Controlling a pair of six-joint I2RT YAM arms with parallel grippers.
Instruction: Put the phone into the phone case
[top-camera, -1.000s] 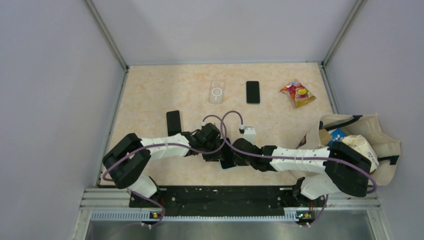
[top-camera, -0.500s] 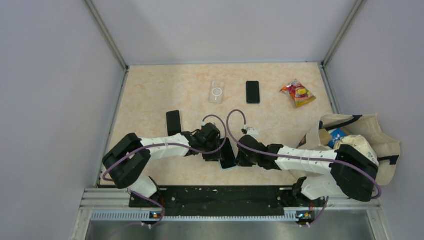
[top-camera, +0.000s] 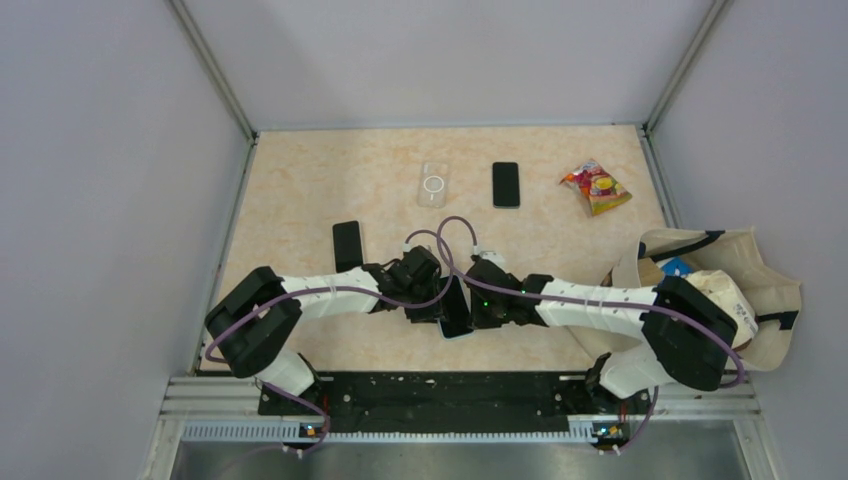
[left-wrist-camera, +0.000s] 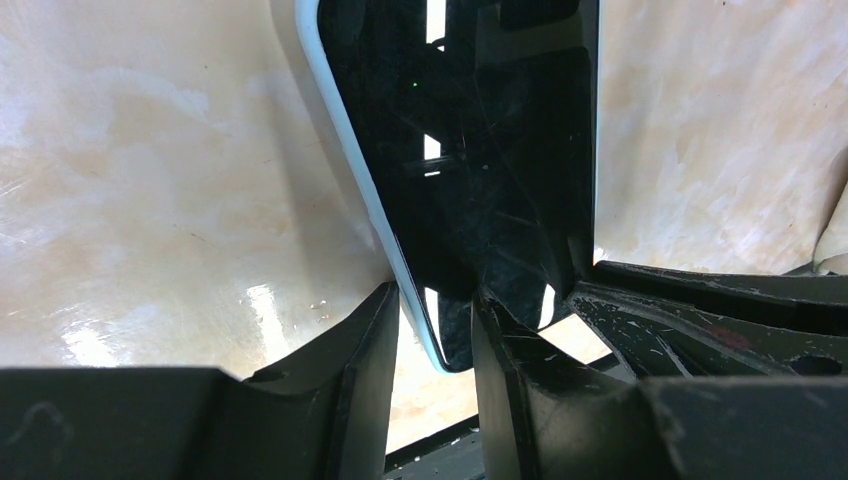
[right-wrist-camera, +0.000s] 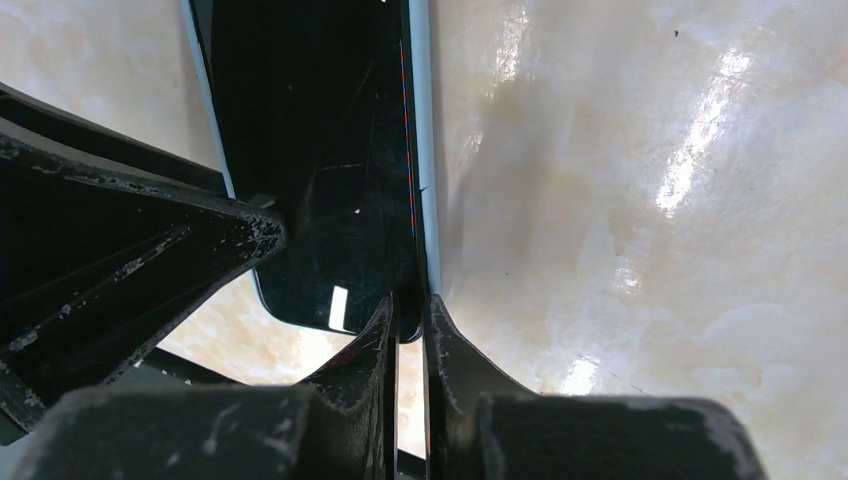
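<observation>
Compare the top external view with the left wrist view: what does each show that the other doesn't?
Only top external: the whole left arm and right arm, the clear case, a black phone beside it, a second black phone by the left arm, a snack packet and a tote bag.
Only left wrist: how the held phone, dark with a pale blue rim, sits with one corner between the left tool fingers.
Both: that held phone, the left tool and the marbled tabletop.

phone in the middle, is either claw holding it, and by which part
Only the right claw holds it. The right claw pinches the phone by its pale-rimmed long edge near a corner; the left claw is part open, with one corner loosely between its fingers.
</observation>
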